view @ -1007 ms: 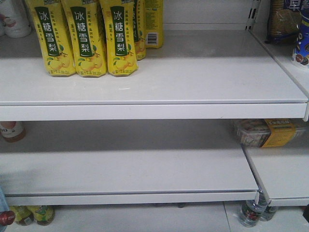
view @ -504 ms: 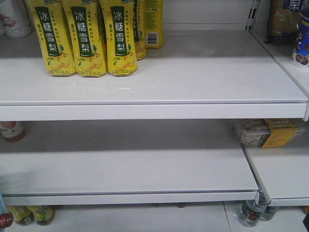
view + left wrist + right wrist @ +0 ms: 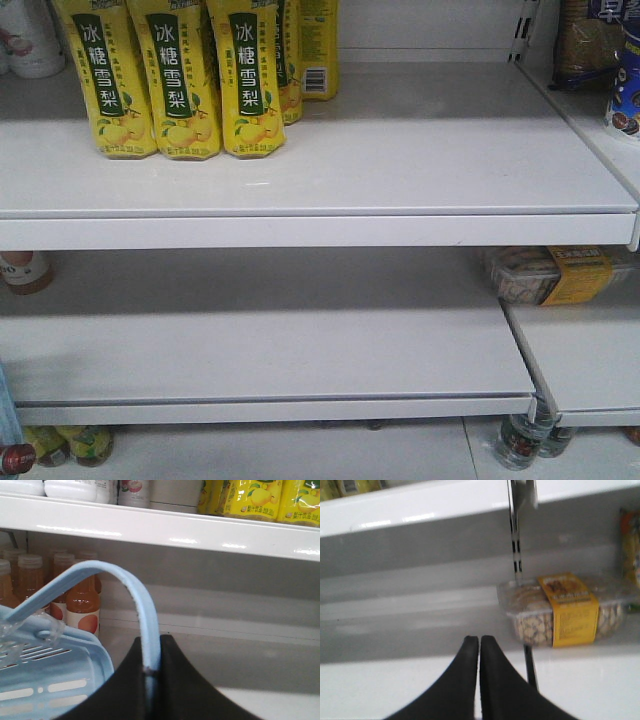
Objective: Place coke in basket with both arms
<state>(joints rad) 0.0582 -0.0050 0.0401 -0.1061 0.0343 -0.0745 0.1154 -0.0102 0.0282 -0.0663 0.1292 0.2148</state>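
My left gripper (image 3: 151, 647) is shut on the thin pale-blue handle (image 3: 134, 592) of the light blue slotted basket (image 3: 55, 685), which hangs at the lower left of the left wrist view. A sliver of pale blue (image 3: 5, 405) shows at the front view's left edge, with a small red-capped thing (image 3: 12, 459) below it, too cut off to name. The coke cannot be made out with certainty. My right gripper (image 3: 479, 641) is shut with nothing between its fingers, over the white shelf edge (image 3: 395, 685). Neither gripper shows in the front view.
Yellow pear-drink bottles (image 3: 180, 80) stand on the upper shelf. Orange juice bottles (image 3: 82, 605) stand behind the basket. A clear snack box with a yellow label (image 3: 562, 610) lies right of my right gripper, by a slotted shelf upright (image 3: 516, 540). Bottles (image 3: 520, 440) sit under the lowest shelf.
In the front view, the red-capped thing at the lower left has dropped and the pale-blue sliver above it has grown. A dark shape at the lower right edge has left the frame.
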